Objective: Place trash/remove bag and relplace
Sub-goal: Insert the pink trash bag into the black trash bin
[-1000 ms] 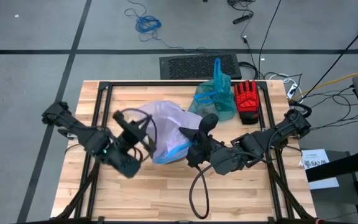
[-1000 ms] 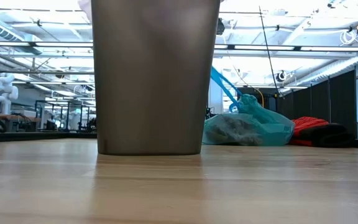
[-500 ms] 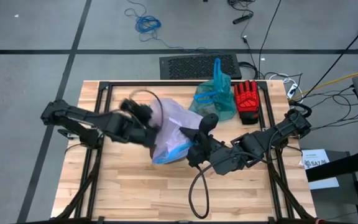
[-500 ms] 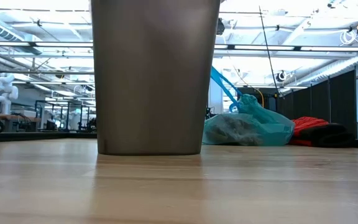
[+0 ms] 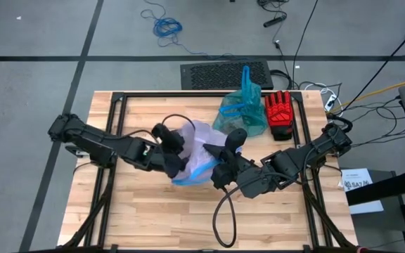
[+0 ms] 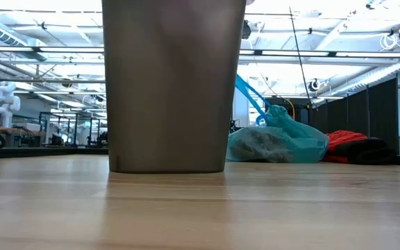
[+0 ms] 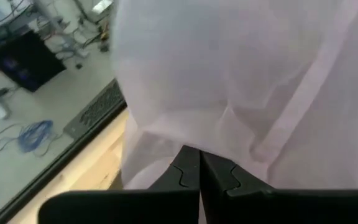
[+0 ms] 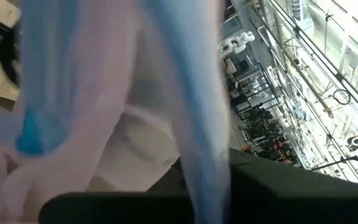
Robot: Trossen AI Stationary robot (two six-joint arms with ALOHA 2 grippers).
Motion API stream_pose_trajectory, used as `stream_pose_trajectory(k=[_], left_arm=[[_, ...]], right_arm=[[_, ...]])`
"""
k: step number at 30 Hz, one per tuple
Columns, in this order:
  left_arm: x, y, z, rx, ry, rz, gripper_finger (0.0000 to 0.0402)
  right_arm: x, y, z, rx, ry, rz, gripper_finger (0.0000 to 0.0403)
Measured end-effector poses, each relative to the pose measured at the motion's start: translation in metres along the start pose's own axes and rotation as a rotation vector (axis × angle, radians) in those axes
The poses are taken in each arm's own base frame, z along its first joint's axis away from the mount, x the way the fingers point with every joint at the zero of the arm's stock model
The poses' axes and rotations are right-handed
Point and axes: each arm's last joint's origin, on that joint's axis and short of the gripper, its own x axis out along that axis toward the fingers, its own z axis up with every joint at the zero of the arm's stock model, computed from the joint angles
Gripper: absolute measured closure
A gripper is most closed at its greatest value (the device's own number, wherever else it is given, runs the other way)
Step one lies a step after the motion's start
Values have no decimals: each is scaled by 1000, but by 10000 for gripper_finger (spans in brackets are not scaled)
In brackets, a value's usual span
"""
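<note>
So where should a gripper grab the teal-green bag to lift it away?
Probably by the loop handles standing up from the teal-green bag, coming from above. They rise clear of the bulging body, which lies close beside the red glove, so a pinch there should miss the glove.

Left gripper (image 5: 176,156) closed, right gripper (image 5: 219,171) facing it mid-table.
</note>
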Motion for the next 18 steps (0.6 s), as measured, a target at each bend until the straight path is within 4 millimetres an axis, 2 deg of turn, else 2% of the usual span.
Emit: stream_pose_trajectory(k=[10,15,18], left_arm=[[37,-10,-28,53,150,35,402],[36,-16,-29,51,149,-8,402],[21,-17,-23,41,115,-37,402]], right_arm=[[0,0,-1,4,2,4,403],[4,2,-2,41,-35,97,403],[10,1,-5,65,-42,141,403]])
